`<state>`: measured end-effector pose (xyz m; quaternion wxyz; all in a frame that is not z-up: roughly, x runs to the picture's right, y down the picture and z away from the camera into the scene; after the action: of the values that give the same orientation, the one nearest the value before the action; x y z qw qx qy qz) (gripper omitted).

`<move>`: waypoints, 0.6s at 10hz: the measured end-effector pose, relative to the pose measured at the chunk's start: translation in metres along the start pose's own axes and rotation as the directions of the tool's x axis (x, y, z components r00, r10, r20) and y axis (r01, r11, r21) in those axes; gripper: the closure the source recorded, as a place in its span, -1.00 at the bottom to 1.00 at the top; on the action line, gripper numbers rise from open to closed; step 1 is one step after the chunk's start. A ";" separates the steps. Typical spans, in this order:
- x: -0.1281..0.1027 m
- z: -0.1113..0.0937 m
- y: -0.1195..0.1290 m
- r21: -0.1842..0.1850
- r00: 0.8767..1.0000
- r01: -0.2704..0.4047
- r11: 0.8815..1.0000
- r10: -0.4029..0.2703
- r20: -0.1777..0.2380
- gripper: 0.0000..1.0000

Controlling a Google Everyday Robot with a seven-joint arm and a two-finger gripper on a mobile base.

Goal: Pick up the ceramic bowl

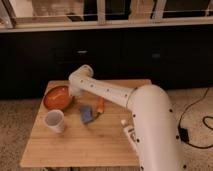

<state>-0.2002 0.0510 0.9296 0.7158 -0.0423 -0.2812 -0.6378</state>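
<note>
The bowl [57, 97] sits on the tabletop [100, 145] near its far left corner, just inside the left edge. It is round, shallow and glossy, orange-red on the inside and darker outside, and it stands upright and is wider than the cup beside it.

The gripper [75, 93] is low at the bowl's right rim, at the end of the arm [110, 92]. Its fingers are closed together. Whether they pinch the rim or only rest against it cannot be told.

The arm is thick, smooth and white. It reaches from the tabletop's near right corner across to the bowl and bends at a rounded joint above it.

A small white cup [54, 120] stands upright toward the near edge from the bowl, close to it but apart, along the left side. Near the middle of the tabletop lies a flat blue block [87, 114], and just beside it on the right lies a thin orange stick [100, 105], partly under the arm.

The tabletop is pale wood with straight grain and square corners. Behind it runs a row of dark cabinets [150, 55] under a pale ledge [100, 25]. The floor [15, 130] is light and speckled, and a black cable [192, 120] trails across it on the right.
</note>
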 end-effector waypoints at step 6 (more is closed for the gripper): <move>0.003 -0.004 -0.008 0.015 1.000 0.011 1.000 -0.011 -0.026 0.99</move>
<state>-0.2057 0.0454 0.9251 0.7162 -0.0270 -0.2769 -0.6401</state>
